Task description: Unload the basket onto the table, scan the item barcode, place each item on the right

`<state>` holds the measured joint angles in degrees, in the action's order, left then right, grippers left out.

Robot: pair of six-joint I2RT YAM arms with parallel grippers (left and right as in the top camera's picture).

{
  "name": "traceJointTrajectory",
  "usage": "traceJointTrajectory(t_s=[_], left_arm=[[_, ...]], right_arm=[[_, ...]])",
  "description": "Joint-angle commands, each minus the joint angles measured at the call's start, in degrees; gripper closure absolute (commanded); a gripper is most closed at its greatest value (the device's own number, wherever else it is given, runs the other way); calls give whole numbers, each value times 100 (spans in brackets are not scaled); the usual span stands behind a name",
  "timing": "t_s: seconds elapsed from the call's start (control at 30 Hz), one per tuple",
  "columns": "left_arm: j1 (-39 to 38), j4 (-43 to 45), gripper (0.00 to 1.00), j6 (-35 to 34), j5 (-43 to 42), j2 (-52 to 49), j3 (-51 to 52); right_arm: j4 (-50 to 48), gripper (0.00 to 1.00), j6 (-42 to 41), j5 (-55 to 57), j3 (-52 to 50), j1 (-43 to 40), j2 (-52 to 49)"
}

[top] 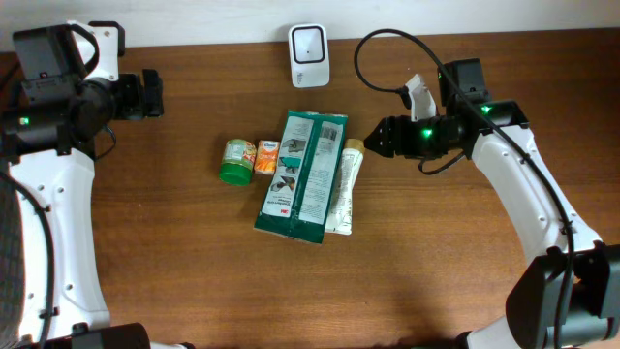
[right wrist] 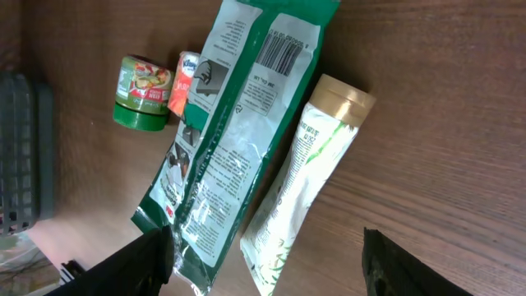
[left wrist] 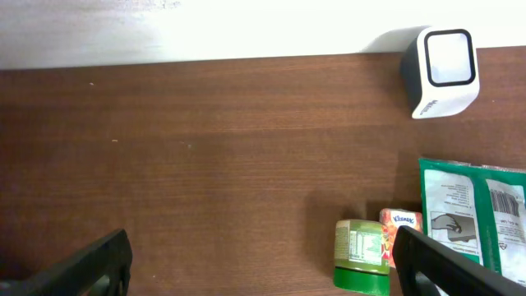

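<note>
Jaws stand wide and empty on both arms: the left gripper (top: 152,94) sits well apart from the goods, while the right gripper (top: 380,138) hangs just beside the capped tube (top: 343,189). The green packet (top: 305,174), barcode upward, lies mid-table touching the tube, near the scanner (top: 309,43). The right arm, being nearer, looks placed for the pickup.

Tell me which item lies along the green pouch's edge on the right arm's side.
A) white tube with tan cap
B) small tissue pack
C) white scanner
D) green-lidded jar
A: the white tube lies alongside that edge of the green pouch; the jar and tissue pack sit on its other side.
</note>
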<state>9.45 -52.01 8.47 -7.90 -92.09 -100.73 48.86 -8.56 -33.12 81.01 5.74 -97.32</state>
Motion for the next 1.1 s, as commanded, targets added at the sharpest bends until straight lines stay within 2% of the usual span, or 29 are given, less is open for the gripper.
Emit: traceJointTrajectory(t_s=[0.0, 0.13, 0.3, 0.47, 0.73, 1.07], left_arm=[[20, 11, 1, -17, 22, 17, -68], [20, 9, 1, -17, 22, 17, -68], [20, 11, 1, -17, 22, 17, -68], [20, 11, 1, -17, 22, 17, -68], [20, 11, 1, -17, 22, 17, -68], [20, 9, 1, -17, 22, 17, -68]], right_arm=[[-103, 34, 72, -76, 256, 17, 81], [149, 35, -70, -74, 870, 26, 83], [107, 37, -901, -81, 358, 507, -199], [-461, 39, -1692, 81, -42, 1241, -811], [-568, 39, -1897, 229, -57, 1541, -1244], [-623, 39, -1897, 382, -133, 1650, -1279]])
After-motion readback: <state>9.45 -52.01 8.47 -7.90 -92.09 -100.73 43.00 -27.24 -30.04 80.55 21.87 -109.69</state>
